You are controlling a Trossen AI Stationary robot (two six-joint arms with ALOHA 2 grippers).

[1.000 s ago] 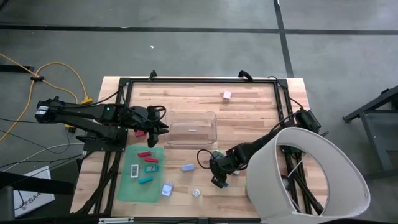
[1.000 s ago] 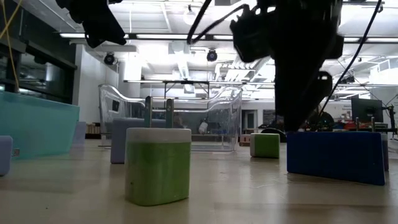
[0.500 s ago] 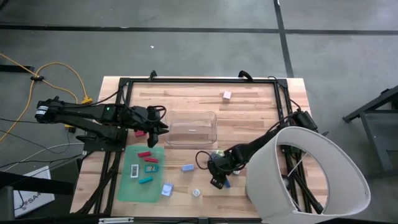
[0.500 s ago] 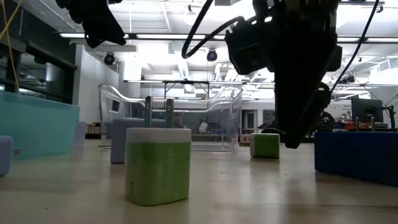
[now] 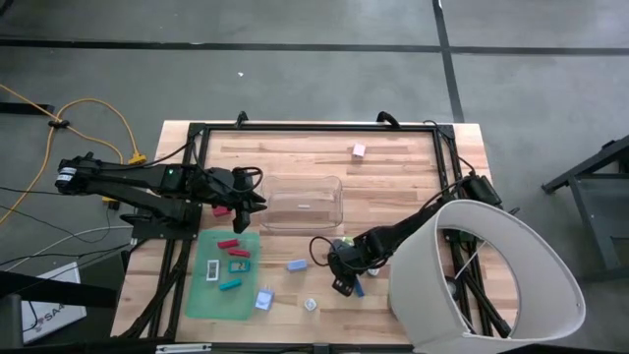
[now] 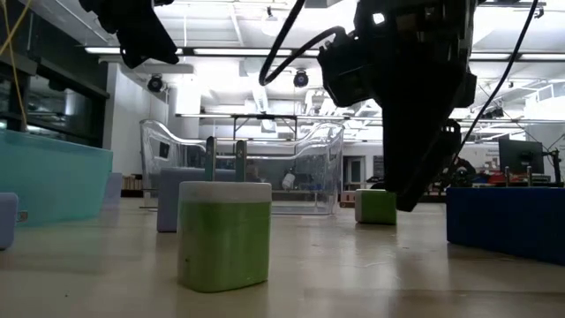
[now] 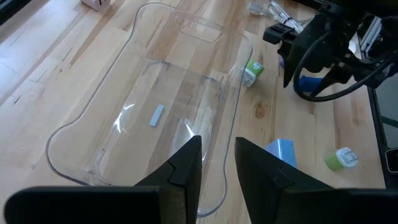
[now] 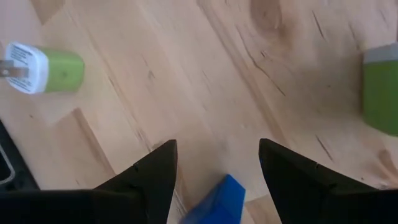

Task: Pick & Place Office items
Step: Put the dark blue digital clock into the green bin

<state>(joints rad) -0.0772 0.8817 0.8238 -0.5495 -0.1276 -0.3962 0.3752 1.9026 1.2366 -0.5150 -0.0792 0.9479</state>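
Observation:
My right gripper [image 5: 343,282] [image 8: 217,149] stands open, pointing steeply down near the table's front, with a finger on either side of a blue office item [image 8: 217,200] [image 6: 505,231]. Other office items lie loose: two green ones [image 8: 59,70] [image 8: 380,93], a light blue one [image 5: 296,265], a pink one [image 5: 359,150], and several red and teal pieces on the green mat [image 5: 201,300]. My left gripper [image 5: 258,201] [image 7: 217,152] hangs over the left end of the clear bin [image 7: 155,93], its fingers a narrow gap apart with nothing between them. My right gripper straddles the blue item from above, slanting; the item lies on the table. Whether either finger [image 6: 415,190] touches it, I cannot tell.
The clear bin [image 5: 303,202] sits mid-table with one small flat piece [image 7: 156,116] inside. A green-and-white item [image 6: 224,234] stands close to the front edge. A black frame [image 5: 442,157] borders the tabletop. Bare wood lies at the far side around the pink item.
My right gripper has sunk a little over the blue item. In the low view the blue item has slid a short way toward the table's right edge, then kept still. My left gripper has kept still.

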